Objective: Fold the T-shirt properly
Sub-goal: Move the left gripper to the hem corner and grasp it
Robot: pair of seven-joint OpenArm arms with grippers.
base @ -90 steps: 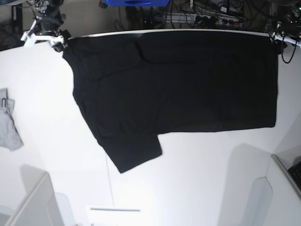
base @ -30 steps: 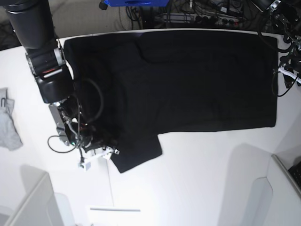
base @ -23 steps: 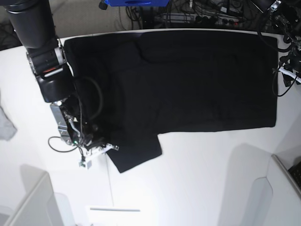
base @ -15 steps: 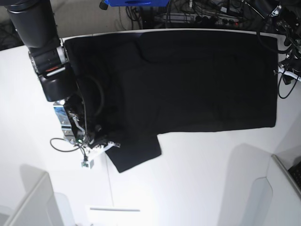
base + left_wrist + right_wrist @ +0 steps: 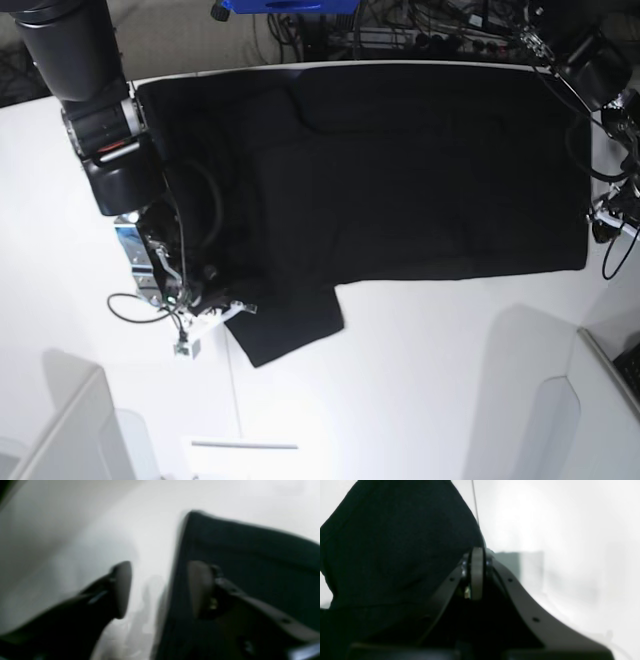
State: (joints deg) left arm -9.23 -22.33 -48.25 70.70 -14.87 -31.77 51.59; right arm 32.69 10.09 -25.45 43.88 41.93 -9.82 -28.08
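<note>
One T-shirt, black, flat on our desk: right hand closed beside its sleeve; left hand open, straddling its edge.

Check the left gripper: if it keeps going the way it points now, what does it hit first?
Likely the T-shirt edge. In the left wrist view the open left gripper straddles it: one finger over the white table, the other over black cloth. Blur hides depth, so the table could come first.
</note>
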